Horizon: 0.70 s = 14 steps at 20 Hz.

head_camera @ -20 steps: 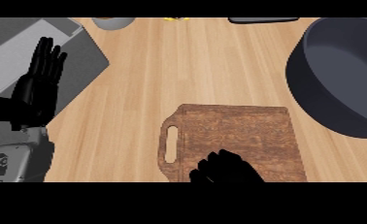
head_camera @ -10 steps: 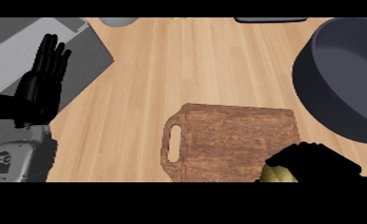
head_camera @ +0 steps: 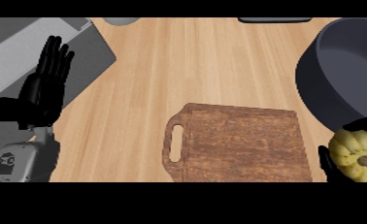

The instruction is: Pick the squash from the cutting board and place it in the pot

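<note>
2 hands show above the wooden bench (head_camera: 201, 63), and only 1 is working. Largest on it is the dark pot (head_camera: 337, 80) at the right edge, its rim cut off by the view. Next comes the brown cutting board (head_camera: 237, 143), handle slot to the left, its top now bare. The squash (head_camera: 351, 152), pale yellow and ribbed, is off the board, just beside its right edge and below the pot's near wall. The right hand (head_camera: 331, 167) has dark fingers curled round the squash from below. The left hand (head_camera: 44, 89) rests at the left edge, fingers straight and up, over a grey slab (head_camera: 43, 43). To do the carry well, I judge the squash should be brought high enough to pass the pot's rim, moved over the middle of the opening, and released only then.
</note>
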Tool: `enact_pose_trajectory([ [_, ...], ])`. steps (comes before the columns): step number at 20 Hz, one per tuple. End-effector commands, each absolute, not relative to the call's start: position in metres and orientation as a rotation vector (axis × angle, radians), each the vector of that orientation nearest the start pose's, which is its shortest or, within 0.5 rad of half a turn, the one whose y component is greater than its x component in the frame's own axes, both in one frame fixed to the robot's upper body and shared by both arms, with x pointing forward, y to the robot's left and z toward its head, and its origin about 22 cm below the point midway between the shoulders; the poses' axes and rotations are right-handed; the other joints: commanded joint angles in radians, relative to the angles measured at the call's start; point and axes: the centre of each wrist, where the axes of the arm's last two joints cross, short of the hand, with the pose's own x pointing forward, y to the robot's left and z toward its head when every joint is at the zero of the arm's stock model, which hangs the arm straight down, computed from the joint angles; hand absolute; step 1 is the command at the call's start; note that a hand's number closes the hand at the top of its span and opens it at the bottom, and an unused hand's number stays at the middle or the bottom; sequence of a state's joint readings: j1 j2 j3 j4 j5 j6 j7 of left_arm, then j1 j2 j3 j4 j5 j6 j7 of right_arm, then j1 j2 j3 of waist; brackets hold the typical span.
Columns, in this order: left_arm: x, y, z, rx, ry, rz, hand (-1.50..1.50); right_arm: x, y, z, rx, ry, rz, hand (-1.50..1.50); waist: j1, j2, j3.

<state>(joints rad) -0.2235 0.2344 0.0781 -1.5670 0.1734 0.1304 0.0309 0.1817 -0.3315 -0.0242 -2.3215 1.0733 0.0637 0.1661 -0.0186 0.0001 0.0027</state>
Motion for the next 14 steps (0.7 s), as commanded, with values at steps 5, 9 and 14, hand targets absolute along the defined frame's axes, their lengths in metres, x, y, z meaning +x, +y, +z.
enact_pose_trajectory([
  [5, 0.294, 0.274, 0.064, 0.122, -1.760, 0.045, 0.00, 0.193, -0.387, 0.164, -1.266, -1.684, 0.647, 1.50, 0.015, 0.002, -0.001],
  [9, 0.294, 0.258, 0.075, 0.105, -1.750, 0.051, 0.00, 0.220, -0.437, 0.159, -1.231, -1.680, 0.663, 1.50, 0.027, 0.003, -0.001],
  [14, 0.306, 0.268, 0.069, 0.104, -1.760, 0.031, 0.00, 0.239, -0.493, 0.149, -1.199, -1.671, 0.709, 1.50, 0.029, 0.007, -0.001],
])
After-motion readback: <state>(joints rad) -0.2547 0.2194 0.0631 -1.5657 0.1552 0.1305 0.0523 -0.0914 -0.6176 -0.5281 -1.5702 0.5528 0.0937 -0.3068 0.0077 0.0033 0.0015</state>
